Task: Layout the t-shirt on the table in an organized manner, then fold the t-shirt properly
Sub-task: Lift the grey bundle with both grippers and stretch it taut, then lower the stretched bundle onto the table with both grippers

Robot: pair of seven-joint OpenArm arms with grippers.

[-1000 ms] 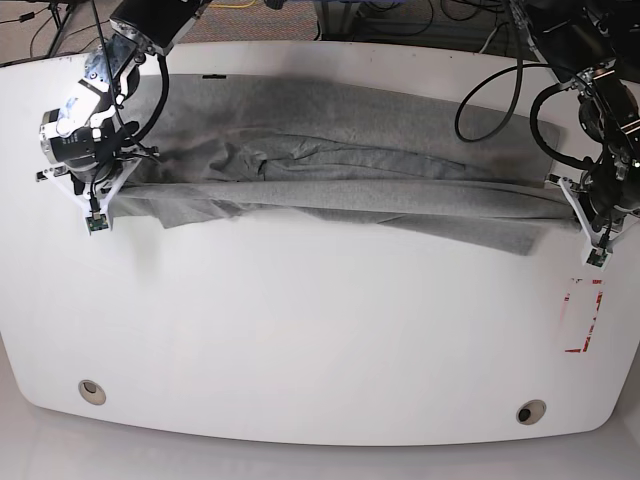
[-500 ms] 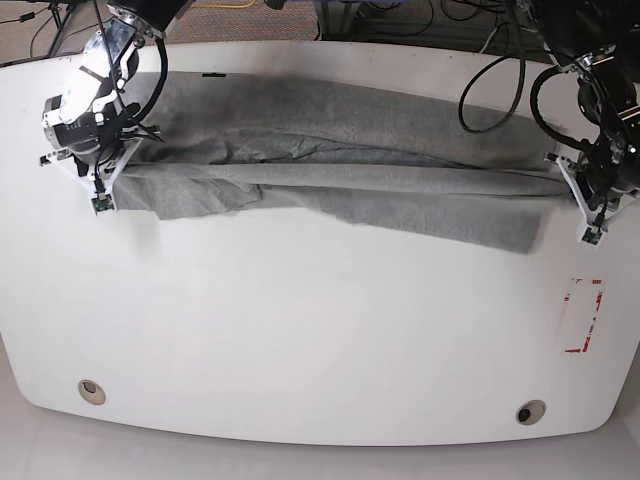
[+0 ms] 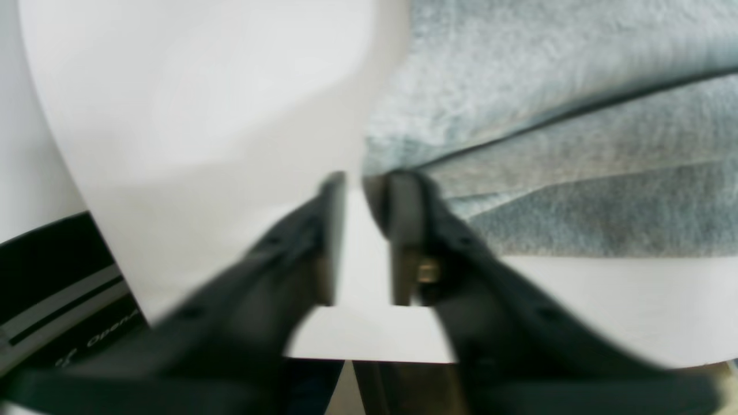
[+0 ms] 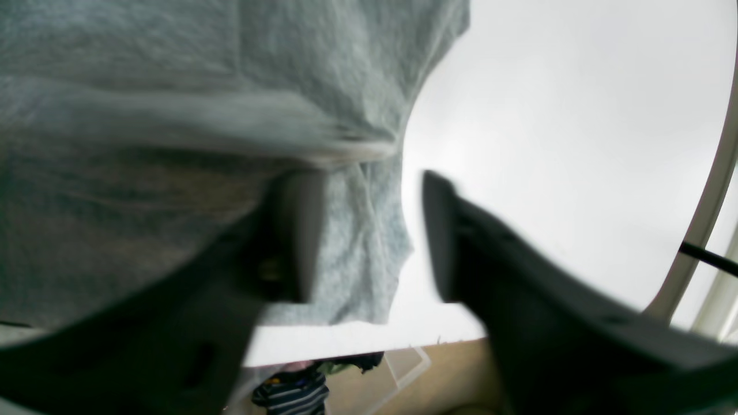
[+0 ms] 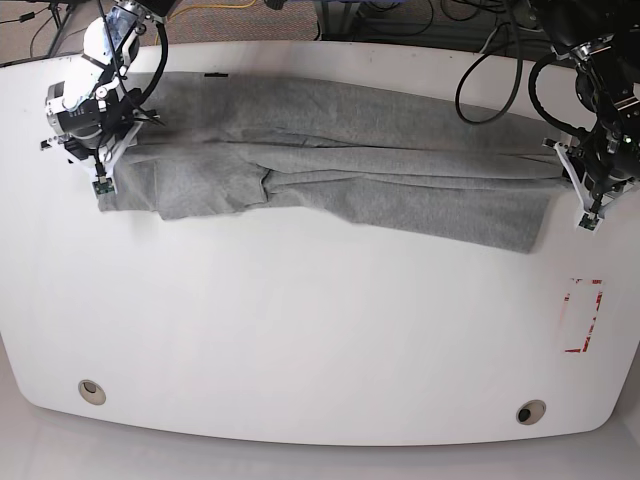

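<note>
White table point(image 5: 320, 340) fills the base view, and the t-shirt point(image 5: 340, 165) stretches across the upper half of the frame, bunched into long ridges. At upper right the left gripper point(image 3: 363, 190) has its fingers parted, nothing between them, cloth just beside one pad. At upper left the right gripper point(image 4: 369, 230) also stands open over the hem. The risk, as I see it: those wrinkles get folded in crooked. Partial lettering "Open" shows at lower left of the left wrist view; no shirt print is visible.

Brown floor point(image 5: 250, 22) past the far edge, with black cables point(image 5: 400, 20) and a yellow cord point(image 5: 225, 6) lying there.
</note>
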